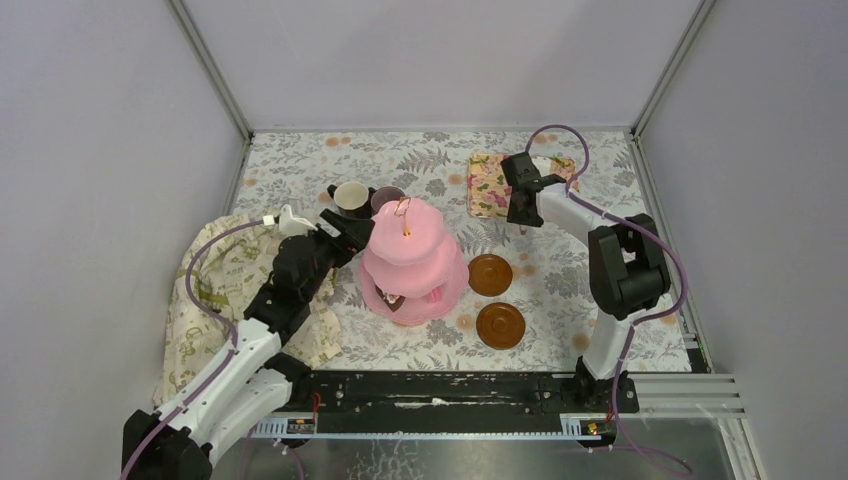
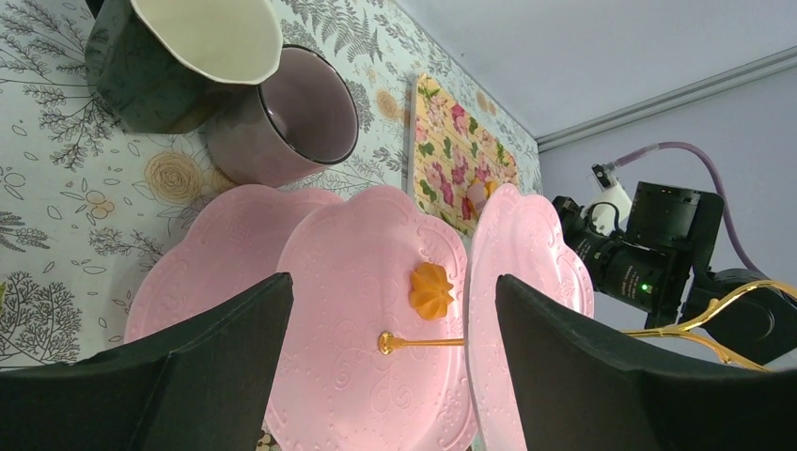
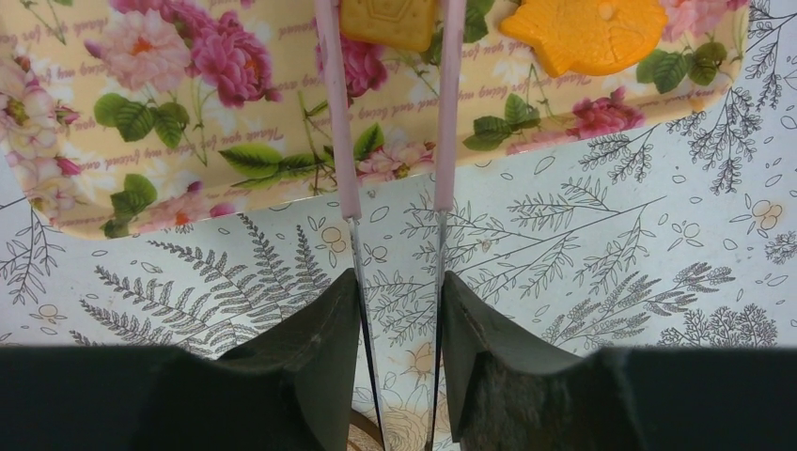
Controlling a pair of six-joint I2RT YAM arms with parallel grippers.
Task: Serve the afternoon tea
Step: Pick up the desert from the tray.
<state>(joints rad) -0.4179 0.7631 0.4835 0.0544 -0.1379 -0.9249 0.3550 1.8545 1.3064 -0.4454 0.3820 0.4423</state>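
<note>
Two brown saucers [image 1: 500,325] lie nearest me, low and right of centre in the top view, both bare. Up and left of them stands the pink cake stand [image 1: 410,262]. My left gripper [image 1: 345,235] is at its left flank, jaws spread wide and holding nothing. An orange sweet [image 2: 430,289] sits on a tier ahead of it. Above that, two dark mugs [image 1: 352,198] stand side by side.

Farthest off, upper right, is the floral tray [image 1: 484,195] — that's where the move turns. My right gripper [image 1: 520,200] is pressed onto pink tongs [image 3: 346,141]. Their long axis runs straight up the right wrist frame to a yellow sweet [image 3: 388,21] between the tips. Whether the tips bite yet, I can't tell. An orange fish-shaped sweet [image 3: 583,33] lies just right of it. The stand is down-left of the tray, so I judge the carry goes that way — the right arm is nearer.
</note>
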